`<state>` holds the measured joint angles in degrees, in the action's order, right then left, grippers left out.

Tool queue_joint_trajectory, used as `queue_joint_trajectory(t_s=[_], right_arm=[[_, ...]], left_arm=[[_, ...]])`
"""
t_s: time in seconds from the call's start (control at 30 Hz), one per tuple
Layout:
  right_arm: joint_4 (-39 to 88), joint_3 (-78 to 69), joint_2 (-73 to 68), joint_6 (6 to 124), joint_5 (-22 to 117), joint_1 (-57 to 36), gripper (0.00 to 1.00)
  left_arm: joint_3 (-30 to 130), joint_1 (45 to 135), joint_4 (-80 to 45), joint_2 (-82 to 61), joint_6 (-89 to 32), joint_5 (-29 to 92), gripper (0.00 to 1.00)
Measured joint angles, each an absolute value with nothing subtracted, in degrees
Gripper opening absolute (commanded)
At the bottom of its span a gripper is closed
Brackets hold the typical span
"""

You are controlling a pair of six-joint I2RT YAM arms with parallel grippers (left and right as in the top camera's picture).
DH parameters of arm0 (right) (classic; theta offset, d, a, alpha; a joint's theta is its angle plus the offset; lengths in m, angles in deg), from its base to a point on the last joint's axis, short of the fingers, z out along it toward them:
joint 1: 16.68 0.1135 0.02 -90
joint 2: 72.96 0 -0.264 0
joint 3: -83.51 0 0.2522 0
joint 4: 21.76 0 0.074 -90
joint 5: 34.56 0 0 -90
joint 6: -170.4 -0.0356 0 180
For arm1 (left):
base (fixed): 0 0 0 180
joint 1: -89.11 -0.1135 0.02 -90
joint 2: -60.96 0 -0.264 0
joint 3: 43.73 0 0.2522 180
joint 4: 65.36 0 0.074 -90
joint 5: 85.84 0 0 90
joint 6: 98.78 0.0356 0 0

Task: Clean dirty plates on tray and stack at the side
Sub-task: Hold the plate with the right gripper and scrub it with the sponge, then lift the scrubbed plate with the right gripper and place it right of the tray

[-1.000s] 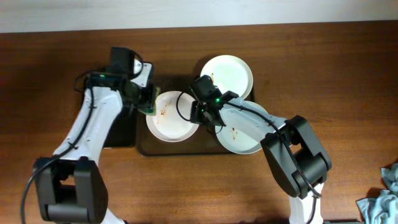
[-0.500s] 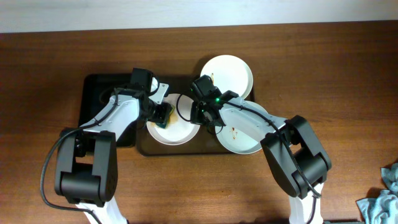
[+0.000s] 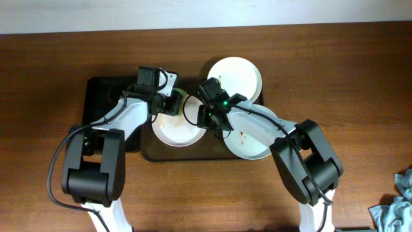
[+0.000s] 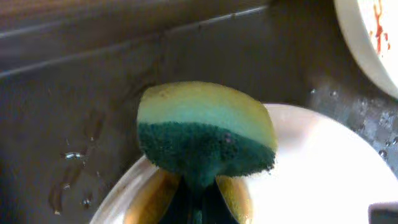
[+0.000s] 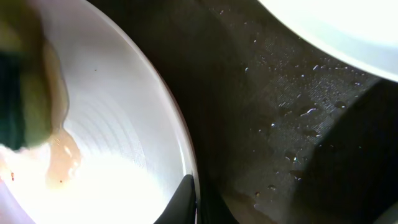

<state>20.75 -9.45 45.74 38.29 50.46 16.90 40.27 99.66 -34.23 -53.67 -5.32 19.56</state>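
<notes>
While the left gripper [image 3: 171, 103] has its jaws drawn narrow on a sponge [image 4: 205, 127] (yellow back, dark green scouring face), the sponge sits at the far rim of the left plate [image 3: 175, 129], which lies on the left half of the tray [image 3: 193, 156]. In the right wrist view a thin, watery brown smear [image 5: 59, 158] runs down this plate's white floor from the sponge at the picture's left edge. The right gripper [image 3: 207, 119] is at the same plate's right rim. Both dark fingers show, one on each side of the rim, and the jaws are clamped on the plate. The tray's dark floor beside it is beaded with water drops. A second white plate, the right plate [image 3: 252, 143], lies on the tray's right half, partly under the right arm, with small brown-red specks near its middle. A third, the far plate [image 3: 238, 76], sits at the tray's far edge, near the other two, and its face looks mostly white — just a small mark by its left rim. A glossy black tray [image 3: 103, 90] lies just left of the brown one on the wooden worktop [image 3: 360, 77], under the left arm. A crumpled grey-blue cloth [image 3: 396, 206] lies at the worktop's near right corner, well apart from the plates.
</notes>
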Motion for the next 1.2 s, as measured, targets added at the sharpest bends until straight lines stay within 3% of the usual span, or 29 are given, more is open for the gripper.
queue_joint_trajectory(t_s=[0.37,0.5,0.6,0.73,0.83,0.93,1.07,1.2], right_arm=[[21.34,-9.45,45.74,39.08,49.15,17.12,0.04],[21.17,-9.45,45.74,38.82,48.96,17.17,0.04],[21.13,-9.45,45.74,38.55,49.0,17.17,0.05],[20.91,-9.45,45.74,38.45,49.15,17.17,0.05],[21.21,-9.52,45.74,38.38,49.17,17.17,0.04],[22.0,-9.65,45.74,38.4,49.09,17.17,0.04],[22.79,-9.8,45.74,38.49,47.84,17.12,0.04],[26.92,-10.46,45.36,40.37,46.79,17.12,0.04]], left_arm=[[50.04,97.58,6.99,-55.18,-3.17,19.14,0.01],[52.08,97.38,8.02,-55.68,-0.99,20.56,0.01],[52.01,97.38,-1.08,-55.83,-0.68,21.79,0.01],[52.08,97.38,-10.96,-55.99,-5.29,15.99,0.01],[52.14,97.51,-11.74,-56.21,-8.48,10.55,0.01],[55.9,97.78,-2.8,-56.38,-11.52,7.23,0.01],[76.23,97.54,21.11,-56.9,-12.48,8.28,0.01],[89.28,97.06,26.57,-55.59,-11.41,8.63,0.01]])
